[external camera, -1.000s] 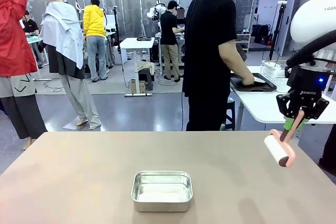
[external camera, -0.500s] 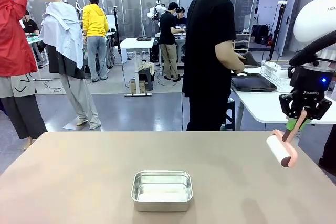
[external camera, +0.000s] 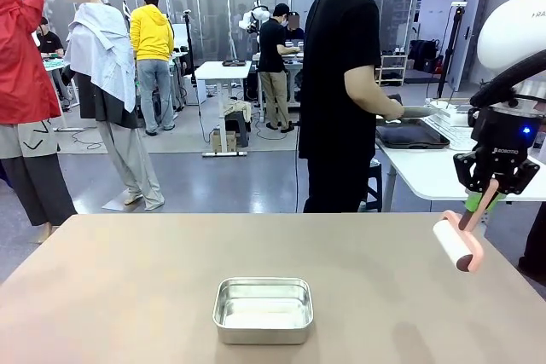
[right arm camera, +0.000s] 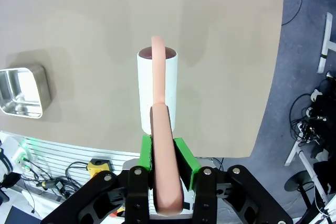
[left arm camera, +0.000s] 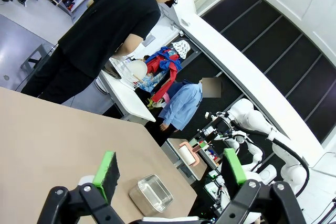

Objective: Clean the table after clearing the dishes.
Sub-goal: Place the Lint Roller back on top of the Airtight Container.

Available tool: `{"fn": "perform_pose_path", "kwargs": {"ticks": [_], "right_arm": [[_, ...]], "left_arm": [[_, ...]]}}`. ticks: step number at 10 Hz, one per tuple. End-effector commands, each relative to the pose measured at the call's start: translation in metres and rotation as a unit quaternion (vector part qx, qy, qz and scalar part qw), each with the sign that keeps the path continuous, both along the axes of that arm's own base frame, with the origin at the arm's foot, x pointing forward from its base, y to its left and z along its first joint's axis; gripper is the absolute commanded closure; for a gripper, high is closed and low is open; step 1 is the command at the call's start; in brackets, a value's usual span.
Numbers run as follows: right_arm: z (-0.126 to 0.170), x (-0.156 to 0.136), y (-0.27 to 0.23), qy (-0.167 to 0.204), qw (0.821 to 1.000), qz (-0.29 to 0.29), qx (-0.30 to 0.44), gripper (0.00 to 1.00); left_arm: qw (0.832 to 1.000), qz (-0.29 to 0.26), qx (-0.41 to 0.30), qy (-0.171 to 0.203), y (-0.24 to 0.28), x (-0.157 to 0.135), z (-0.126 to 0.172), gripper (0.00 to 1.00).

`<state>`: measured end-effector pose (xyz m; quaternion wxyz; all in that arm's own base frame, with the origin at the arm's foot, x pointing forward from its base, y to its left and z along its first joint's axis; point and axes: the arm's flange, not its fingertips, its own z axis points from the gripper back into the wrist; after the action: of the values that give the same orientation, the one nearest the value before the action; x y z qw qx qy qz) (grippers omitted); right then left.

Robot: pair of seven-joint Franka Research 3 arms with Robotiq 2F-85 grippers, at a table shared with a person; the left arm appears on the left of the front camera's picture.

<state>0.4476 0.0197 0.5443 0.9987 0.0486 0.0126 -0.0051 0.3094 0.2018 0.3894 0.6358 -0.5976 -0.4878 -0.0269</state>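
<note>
Since a second ago the right gripper [external camera: 487,196] has held almost still, its jaws still clamped on the pink handle of the lint roller [external camera: 455,245] above the table [external camera: 128,287], right of the steel tin [external camera: 263,309]. The left gripper [left arm camera: 170,174] stands wide, empty. Beyond the tin, the person [external camera: 343,91] handles a dark tray [external camera: 411,134] on the white table [external camera: 426,168].
</note>
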Motion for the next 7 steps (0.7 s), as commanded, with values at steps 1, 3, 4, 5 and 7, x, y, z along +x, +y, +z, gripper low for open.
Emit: {"fn": "perform_pose_path", "kwargs": {"ticks": [1,3,4,5,7], "right_arm": [[0.002,-0.002,0.002,0.001,1.0,-0.004,0.002,0.77],[0.0,0.0,0.0,0.0,1.0,0.0,0.0,0.77],[0.029,0.015,0.029,-0.029,0.996,0.062,-0.052,0.77],[0.052,0.037,0.074,-0.05,0.981,0.161,-0.097,0.77],[0.064,0.061,0.163,-0.042,0.934,0.316,-0.16,0.77]], "left_arm": [[1.0,-0.004,-0.002,-0.003,0.001,-0.005,0.001,0.0],[1.0,-0.004,-0.002,-0.003,0.001,-0.005,0.001,0.0],[1.0,-0.004,-0.002,-0.003,0.001,-0.005,0.001,0.0],[1.0,-0.004,-0.002,-0.003,0.001,-0.005,0.001,0.0],[1.0,-0.004,-0.002,-0.003,0.001,-0.005,0.001,0.0]]}}
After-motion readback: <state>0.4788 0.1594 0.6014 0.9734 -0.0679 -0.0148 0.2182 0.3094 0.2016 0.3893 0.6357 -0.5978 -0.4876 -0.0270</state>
